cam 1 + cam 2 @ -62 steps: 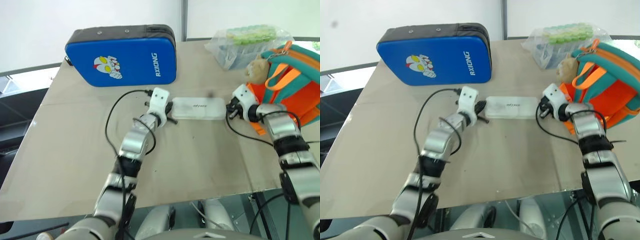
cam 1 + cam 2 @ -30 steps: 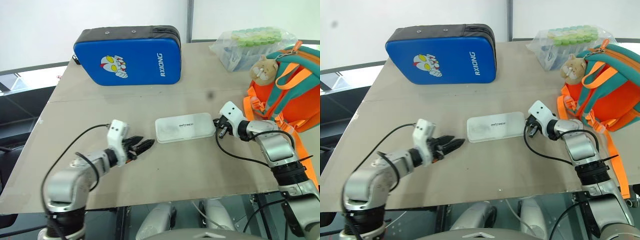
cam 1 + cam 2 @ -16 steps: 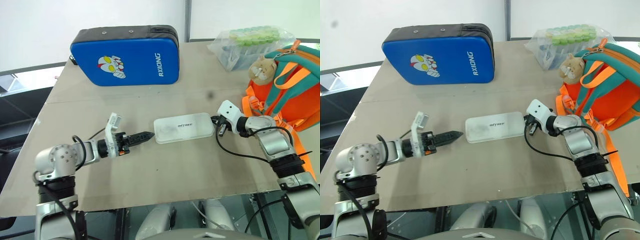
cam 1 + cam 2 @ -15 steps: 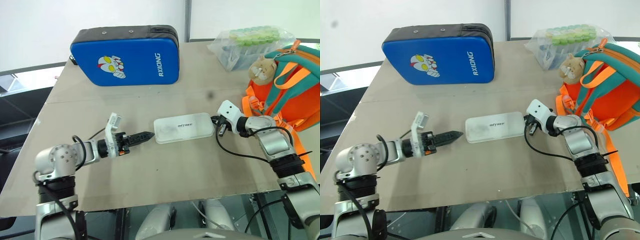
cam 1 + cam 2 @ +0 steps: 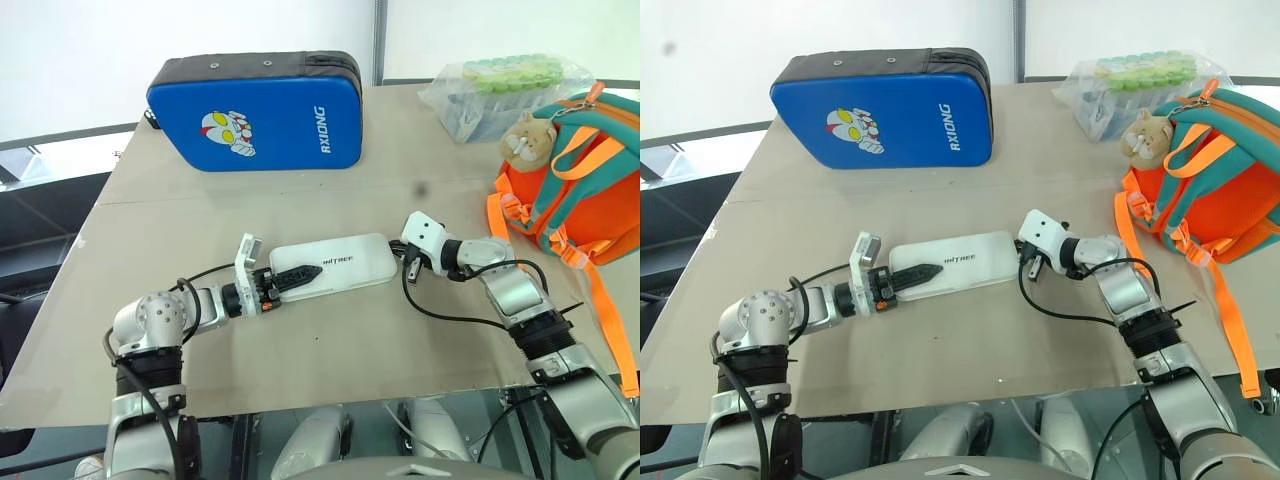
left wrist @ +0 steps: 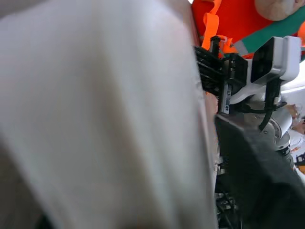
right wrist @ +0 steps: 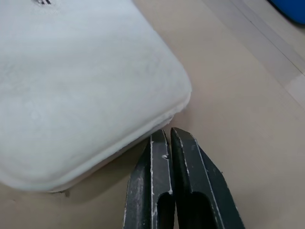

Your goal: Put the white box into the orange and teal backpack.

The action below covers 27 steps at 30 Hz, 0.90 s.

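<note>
White box (image 5: 335, 272) between both fingers — left over lid (right pressed together).

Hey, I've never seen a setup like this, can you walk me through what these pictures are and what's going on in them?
A two-armed humanoid robot. Two pictures look down from its head; the other two come from a camera on each wrist. On the table lie a white box, a blue padded case, a clear bag of green items and an orange and teal backpack. The left gripper has a finger lying over the box's end. The right gripper, fingers shut, presses against the box's other end, holding nothing.
</note>
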Each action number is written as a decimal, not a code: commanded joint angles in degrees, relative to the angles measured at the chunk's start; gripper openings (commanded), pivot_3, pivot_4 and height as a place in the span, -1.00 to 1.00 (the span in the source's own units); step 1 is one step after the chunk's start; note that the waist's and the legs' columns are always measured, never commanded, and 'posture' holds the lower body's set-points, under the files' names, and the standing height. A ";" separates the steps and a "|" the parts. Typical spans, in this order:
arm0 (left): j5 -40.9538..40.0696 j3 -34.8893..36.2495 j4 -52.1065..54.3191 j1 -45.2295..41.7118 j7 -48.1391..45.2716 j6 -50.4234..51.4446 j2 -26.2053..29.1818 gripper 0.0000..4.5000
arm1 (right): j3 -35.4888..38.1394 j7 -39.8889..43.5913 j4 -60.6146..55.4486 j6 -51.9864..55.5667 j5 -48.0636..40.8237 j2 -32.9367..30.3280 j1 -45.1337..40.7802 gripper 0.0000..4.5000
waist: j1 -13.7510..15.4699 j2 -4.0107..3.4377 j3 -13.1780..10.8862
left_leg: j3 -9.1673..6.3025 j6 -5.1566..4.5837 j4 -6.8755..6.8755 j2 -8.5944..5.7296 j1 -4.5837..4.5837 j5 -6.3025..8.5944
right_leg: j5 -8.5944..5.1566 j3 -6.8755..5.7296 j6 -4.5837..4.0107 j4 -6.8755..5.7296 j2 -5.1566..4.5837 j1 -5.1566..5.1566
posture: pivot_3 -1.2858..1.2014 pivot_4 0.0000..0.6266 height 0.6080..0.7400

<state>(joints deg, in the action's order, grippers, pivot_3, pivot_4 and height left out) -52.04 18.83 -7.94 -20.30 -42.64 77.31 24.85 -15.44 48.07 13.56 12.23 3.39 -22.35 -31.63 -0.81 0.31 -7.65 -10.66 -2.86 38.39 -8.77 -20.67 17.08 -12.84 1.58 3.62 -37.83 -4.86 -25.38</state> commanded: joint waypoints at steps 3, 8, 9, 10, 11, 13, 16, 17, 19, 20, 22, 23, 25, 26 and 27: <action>-2.25 1.92 4.58 2.16 3.28 0.12 -1.85 -0.51 | 7.14 -2.05 -10.85 6.45 -5.52 -1.62 3.94 -1.00 | 0.21 0.00 0.00 | -0.05 0.00 0.01 0.00 -0.01 0.00 | 0.00 0.00 0.00 -0.01 0.00 0.01 | 0.03 -0.52 1.00; -4.20 2.45 12.29 4.27 4.95 -2.59 -3.26 -0.51 | 19.85 -2.24 -26.89 15.64 -15.39 -6.64 10.88 -0.41 | 0.65 0.01 -0.02 | -0.05 0.00 0.02 -0.03 -0.09 0.00 | 0.00 0.01 0.00 0.04 -0.03 0.01 | 0.03 -0.52 1.00; -3.69 1.20 14.57 5.13 4.52 -3.90 -3.02 -0.51 | 23.00 -2.93 -30.99 18.00 -17.55 -7.53 12.69 -0.24 | 0.82 0.02 -0.02 | -0.05 0.00 0.01 -0.03 -0.11 0.01 | 0.00 0.01 0.00 0.06 -0.04 0.00 | 0.03 -0.52 1.00; -3.20 -0.08 16.50 6.00 3.92 -5.05 -2.65 -0.51 | 25.78 -3.80 -34.71 20.38 -19.52 -8.37 14.36 0.03 | 0.92 0.02 -0.02 | -0.07 0.01 -0.02 -0.02 -0.11 0.01 | 0.00 0.01 0.00 0.10 -0.04 0.00 | 0.03 -0.52 1.00; -3.08 -0.82 17.83 6.63 3.70 -5.93 -2.67 -0.51 | 28.25 -4.34 -37.90 22.52 -21.29 -9.25 16.00 0.18 | 1.05 0.02 -0.02 | -0.07 0.01 -0.05 -0.01 -0.10 0.01 | 0.00 0.01 0.00 0.12 -0.03 0.00 | 0.03 -0.52 1.00; -4.31 -0.14 18.70 6.70 4.55 -6.93 -3.77 -0.51 | 34.16 -5.18 -44.72 28.48 -26.20 -11.05 20.03 0.62 | 1.33 0.00 -0.03 | -0.06 0.01 -0.10 0.01 -0.09 0.02 | 0.00 0.03 0.00 0.11 -0.02 -0.02 | 0.03 -0.52 1.00; -5.74 -0.41 21.54 6.28 4.42 -8.05 -3.57 -0.51 | 47.44 -2.99 -55.06 40.15 -36.45 -15.24 31.09 1.00 | 1.80 0.03 -0.06 | -0.05 0.02 -0.09 0.02 -0.11 0.02 | -0.01 0.02 0.01 0.10 -0.03 -0.01 | 0.03 -0.52 1.00; -6.49 -0.11 22.17 5.94 4.59 -8.05 -3.49 -0.51 | 51.50 -2.46 -56.91 43.08 -39.49 -16.12 34.31 1.00 | 2.19 0.03 -0.06 | -0.05 0.01 -0.09 0.02 -0.14 0.03 | -0.01 0.02 0.01 0.11 -0.02 -0.02 | 0.03 -0.52 1.00; -6.99 -0.20 23.31 5.58 3.98 -8.52 -2.41 -0.51 | 57.42 -2.85 -58.79 45.78 -43.36 -17.19 38.81 1.00 | 2.56 0.06 -0.08 | -0.05 -0.02 -0.08 0.02 -0.17 0.04 | -0.01 0.01 0.01 0.19 -0.02 0.00 | 0.03 -0.52 1.00; -6.60 -0.67 24.56 5.34 2.99 -9.23 -1.07 -0.51 | 59.62 -5.60 -57.84 46.58 -42.15 -16.92 39.19 1.00 | 2.08 0.07 -0.09 | -0.04 -0.02 -0.07 0.02 -0.14 0.04 | -0.01 0.02 0.01 0.18 -0.03 0.03 | 0.03 -0.52 1.00; -5.49 -1.65 26.51 4.45 1.01 -11.26 1.47 -0.51 | 59.61 -12.72 -54.21 46.41 -37.52 -16.35 37.19 1.00 | 1.84 0.22 -0.18 | 0.21 -0.01 -0.07 0.02 -0.01 0.06 | 0.00 0.21 0.02 0.15 -0.05 0.07 | 0.03 -0.52 1.00; -4.97 -1.92 26.77 4.00 0.54 -12.29 2.21 -0.51 | 58.78 -15.71 -52.39 46.38 -36.37 -15.91 35.47 1.00 | 1.77 0.27 -0.21 | 0.24 0.00 -0.06 0.04 0.03 0.06 | 0.00 0.23 0.02 0.10 -0.03 0.08 | 0.03 -0.52 1.00; -4.81 -1.88 25.47 2.50 0.95 -13.73 2.87 -0.51 | 54.94 -20.74 -47.70 44.78 -34.08 -14.97 30.15 1.00 | 1.69 0.25 -0.20 | 0.39 0.10 -0.04 0.04 0.09 0.11 | 0.01 0.27 -0.01 0.10 -0.05 0.09 | 0.03 -0.52 1.00; -4.64 -2.05 24.96 1.96 1.07 -14.38 3.26 -0.51 | 52.96 -22.95 -45.01 43.94 -32.90 -14.29 27.08 1.00 | 1.70 0.25 -0.21 | 0.48 0.09 -0.05 0.04 0.14 0.11 | 0.02 0.31 -0.01 0.10 -0.06 0.11 | 0.03 -0.52 1.00; -4.62 -2.17 24.90 1.70 1.05 -14.89 3.64 -0.51 | 50.27 -25.57 -41.48 42.24 -30.52 -13.70 23.61 1.00 | 1.53 0.26 -0.21 | 0.55 0.09 -0.05 0.04 0.16 0.11 | 0.03 0.35 -0.02 0.11 -0.08 0.11 | 0.03 -0.52 1.00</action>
<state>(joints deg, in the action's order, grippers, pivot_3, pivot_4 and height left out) -56.13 16.19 15.75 -17.52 -40.83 64.36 27.87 37.59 26.53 -30.72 57.17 -29.66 -36.44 -5.08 0.73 0.57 -7.86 -10.05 -2.78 38.32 -8.72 -20.46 17.17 -12.81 2.01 3.61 -37.73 -4.92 -25.26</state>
